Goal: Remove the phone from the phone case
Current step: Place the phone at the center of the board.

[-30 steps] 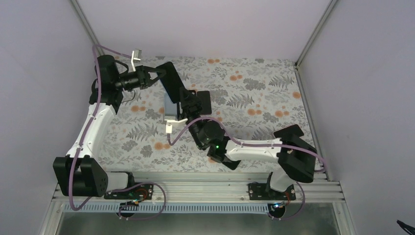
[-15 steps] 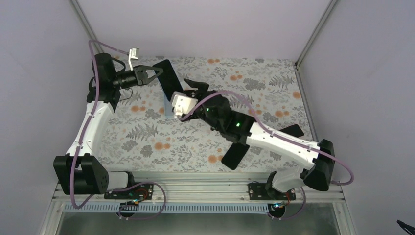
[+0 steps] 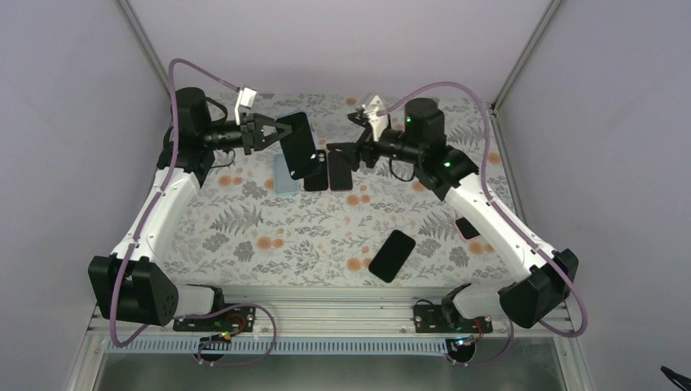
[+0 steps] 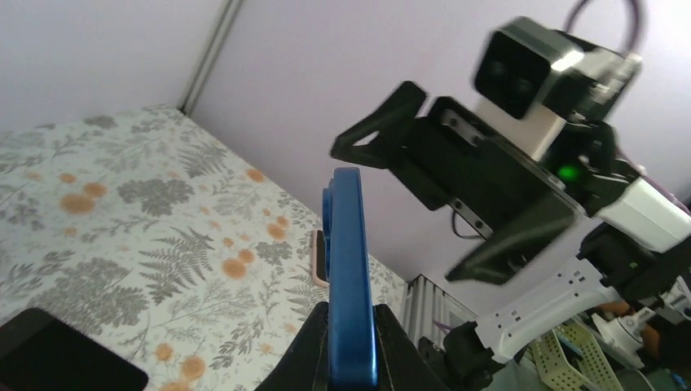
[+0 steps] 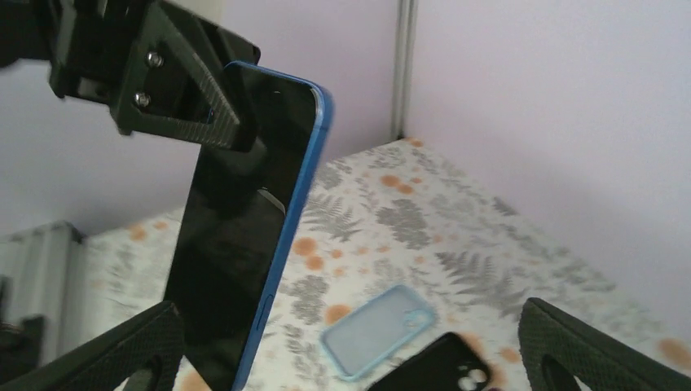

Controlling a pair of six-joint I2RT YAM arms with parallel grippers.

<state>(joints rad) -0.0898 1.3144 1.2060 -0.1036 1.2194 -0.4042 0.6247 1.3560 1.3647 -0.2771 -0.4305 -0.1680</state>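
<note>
Phone [image 3: 297, 147] hangs in the air over the far side of the floral table [image 3: 244, 236], your left gripper [image 3: 273, 134] pinched tight across its flat faces. It is a slim slab with a blue rim, its glossy black screen facing your wide-spread, empty right gripper [image 3: 349, 153], its long axis steeply tilted. A pale blue case [image 3: 284, 175] lies flat beneath.
</note>
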